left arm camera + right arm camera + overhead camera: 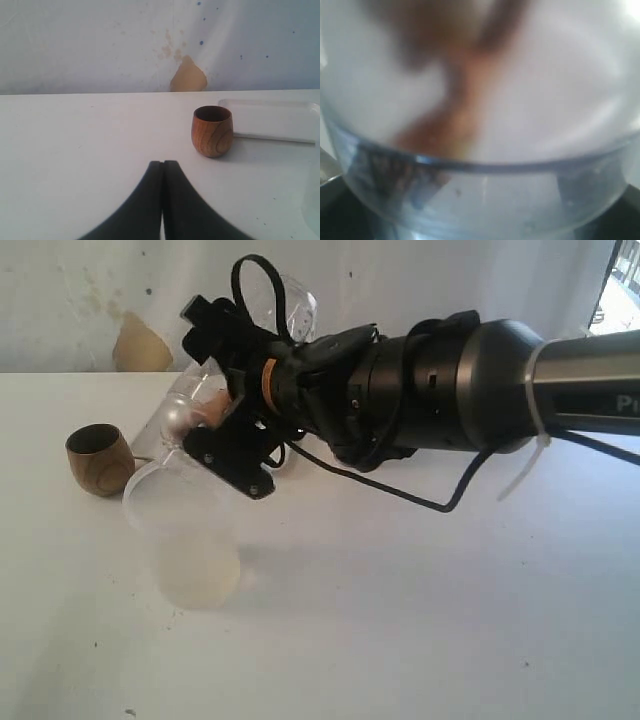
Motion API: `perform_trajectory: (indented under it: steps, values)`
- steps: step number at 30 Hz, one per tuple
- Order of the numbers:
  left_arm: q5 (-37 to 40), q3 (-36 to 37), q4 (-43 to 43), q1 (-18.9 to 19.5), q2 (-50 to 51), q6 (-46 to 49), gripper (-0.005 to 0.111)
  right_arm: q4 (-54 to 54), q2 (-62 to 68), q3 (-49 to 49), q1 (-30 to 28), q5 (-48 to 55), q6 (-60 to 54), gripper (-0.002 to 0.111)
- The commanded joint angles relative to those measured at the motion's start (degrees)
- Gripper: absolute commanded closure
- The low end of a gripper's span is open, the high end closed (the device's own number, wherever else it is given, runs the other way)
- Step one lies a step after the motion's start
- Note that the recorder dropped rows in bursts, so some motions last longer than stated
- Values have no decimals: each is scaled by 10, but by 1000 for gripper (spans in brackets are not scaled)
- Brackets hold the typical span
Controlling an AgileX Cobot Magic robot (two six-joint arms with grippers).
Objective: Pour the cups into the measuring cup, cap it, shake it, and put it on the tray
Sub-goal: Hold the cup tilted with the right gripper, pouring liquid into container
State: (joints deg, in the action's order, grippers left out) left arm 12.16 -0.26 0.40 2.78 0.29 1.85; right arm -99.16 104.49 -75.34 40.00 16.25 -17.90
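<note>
My right gripper reaches in from the right and is shut on a clear cup, which it holds tilted in the air above the rim of the milky measuring cup. That clear wall fills the right wrist view, blurred, with dark marks low on one side. The brown wooden cup stands upright on the table just left of the gripper, and it shows again ahead of my left gripper, which is shut and empty. The white tray lies right behind the wooden cup.
The milky translucent measuring cup stands on the white table under the held vessel, and its edge shows in the left wrist view. The right arm's thick black body and a loose cable span the table's middle. A pale wall closes the back.
</note>
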Motion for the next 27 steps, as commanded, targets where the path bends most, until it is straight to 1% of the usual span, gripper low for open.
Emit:
perform_trajectory:
  steps: [1, 5, 11, 17, 27]
  values:
    - [-5, 3, 1, -1, -3, -3, 107, -8, -9, -6, -1, 4, 32, 108]
    - [-5, 3, 1, -1, -3, -3, 107, -8, -9, -6, -1, 7, 76, 108]
    - [-5, 3, 1, -1, -3, -3, 107, -8, 15, -7, -1, 91, 76, 108]
    - [-5, 3, 1, -1, -3, -3, 107, -8, 24, -7, -1, 56, 81, 108]
    - [-5, 3, 1, -1, -3, -3, 107, -8, 24, -7, -1, 84, 74, 108]
